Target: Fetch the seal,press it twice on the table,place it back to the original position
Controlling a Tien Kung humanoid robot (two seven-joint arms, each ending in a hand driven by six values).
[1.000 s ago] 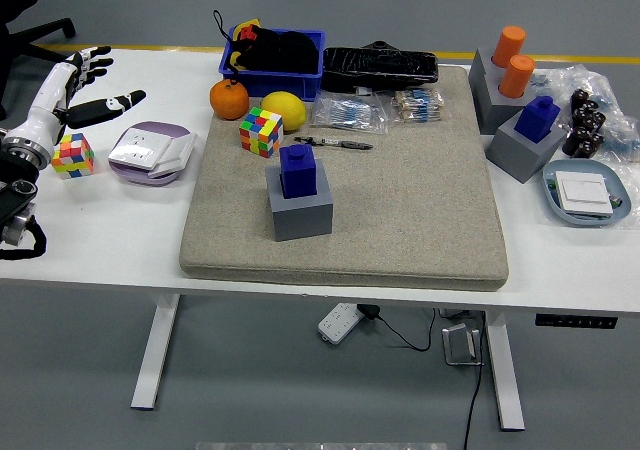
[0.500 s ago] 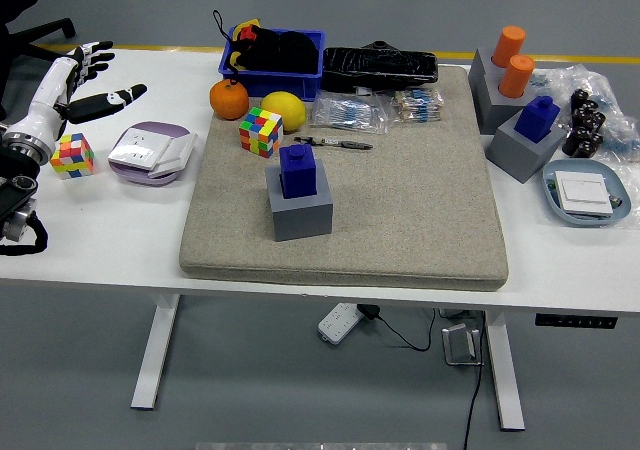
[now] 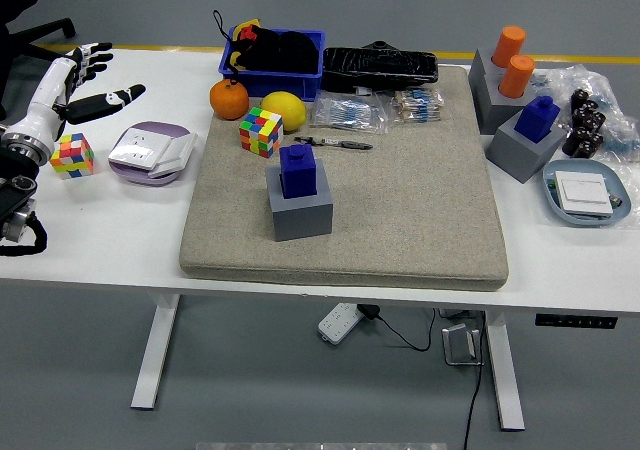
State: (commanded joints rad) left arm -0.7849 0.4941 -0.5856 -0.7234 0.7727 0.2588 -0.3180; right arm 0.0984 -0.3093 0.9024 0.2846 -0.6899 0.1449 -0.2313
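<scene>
Left hand (image 3: 82,78) was raised over the table's far-left corner, fingers spread, holding nothing. Just beside it sat a small colour cube (image 3: 73,155) and a white-and-lilac box (image 3: 150,151); no print legible on either. On the grey mat (image 3: 400,220), the blue seal (image 3: 298,168) stood upright in its grey holder (image 3: 301,213), near a second colour cube (image 3: 260,131). No readable writing anywhere.

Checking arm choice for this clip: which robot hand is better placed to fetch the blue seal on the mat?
Left, probably. The left robot hand hovers open over the table's left end; the blue block-shaped seal sits in its grey holder. No right arm is visible.
</scene>
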